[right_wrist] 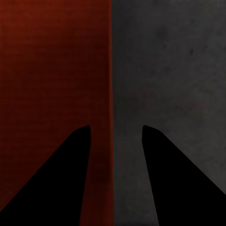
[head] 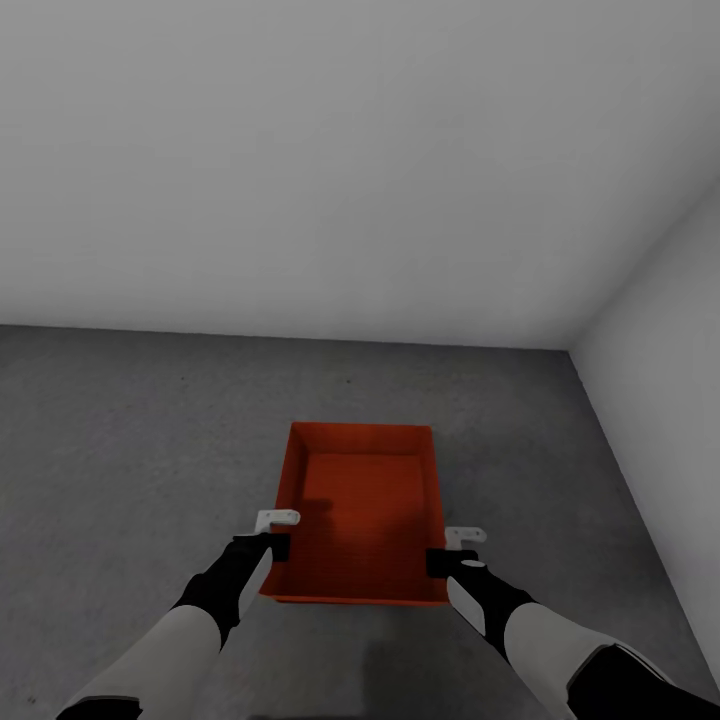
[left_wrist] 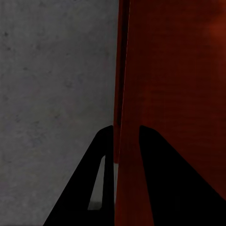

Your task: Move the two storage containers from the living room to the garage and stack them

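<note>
Nearest the head camera: two arms in white and black sleeves, reaching forward and down, one at each lower corner. At the end of each, one gripper: left gripper (head: 272,545) at the left wall of the storage container (head: 365,500), right gripper (head: 450,560) at its right wall, both near the container's near end. One storage container counted in view: orange-red, rectangular, lidless, with tapering walls and a finely ribbed bottom, long axis running away from the robot. Whether resting on the concrete floor (head: 130,450) or held just above it, cannot tell. Seen from the left wrist: left gripper (left_wrist: 126,136) with two dark fingers (left_wrist: 160,179) straddling the container's thin wall (left_wrist: 123,94), one finger outside over grey floor (left_wrist: 52,94), one inside over the red bottom; jaws narrowly apart with the wall between them, not yet clamped on it. Seen from the right wrist: right gripper (right_wrist: 115,134) with two dark fingers (right_wrist: 56,183) set wider apart, one over the red interior (right_wrist: 52,70), the other over grey floor (right_wrist: 179,70), the wall's edge running between them; contact with the wall not clear, so firm grip or loose straddle cannot be told. Around: dull dark-grey mottled floor, two plain white walls (head: 350,150) meeting in a corner at the far right, container well short of both.
</note>
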